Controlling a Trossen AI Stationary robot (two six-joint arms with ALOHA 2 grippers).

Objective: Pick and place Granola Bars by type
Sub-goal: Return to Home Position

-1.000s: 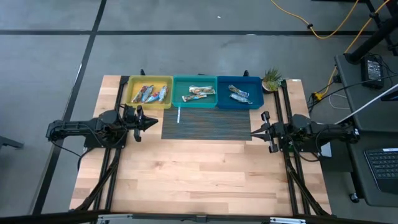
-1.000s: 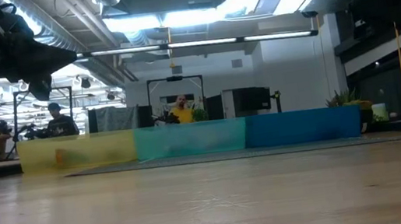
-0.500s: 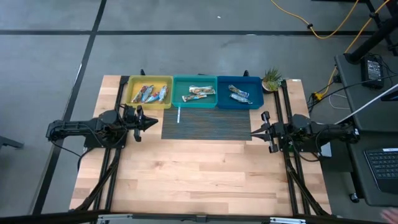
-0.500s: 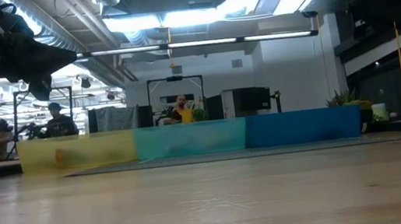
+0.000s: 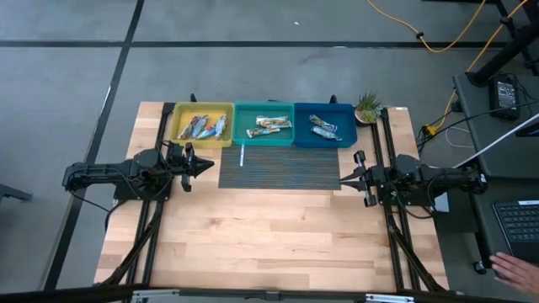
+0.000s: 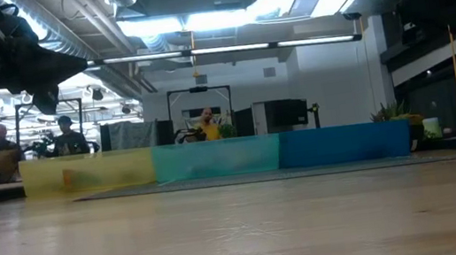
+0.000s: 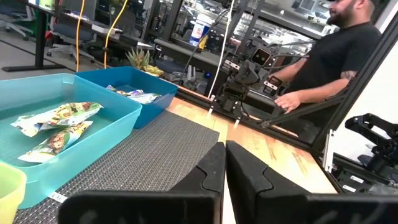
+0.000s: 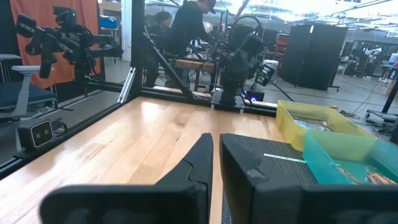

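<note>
The Granola Bars (image 5: 202, 127) all lie inside 3 bins that stand side by side, walls touching, along the table's far edge. About 4 bars are in the yellow bin (image 5: 176, 124), 2 tan ones in the teal bin (image 5: 264, 140), and 2 silvery ones in the dark blue bin (image 5: 349, 126).

Just in front of the bins lies a dark ribbed mat (image 5: 280, 170), whose far edge runs close along the bin fronts. A white strip (image 5: 241, 156) rests at the mat's far left corner, below the seam between the yellow and teal bins. A small plant (image 5: 368, 107) stands at the far right corner, just beside the dark blue bin.

The left gripper (image 5: 205, 166) hangs well above the table just off the mat's left edge, pointing inward. Its fingers are pressed together with only a hairline gap and hold nothing. The right gripper (image 5: 343, 178) faces it from just off the mat's right edge, clenched the same way and empty.

The mat between the 2 tips is bare, and so is the wide stretch of the wooden table (image 5: 269, 236) from the mat to the near edge.

Beyond the table's right side, a person's hand (image 5: 514, 269) shows near a keyboard, well apart from both arms.
</note>
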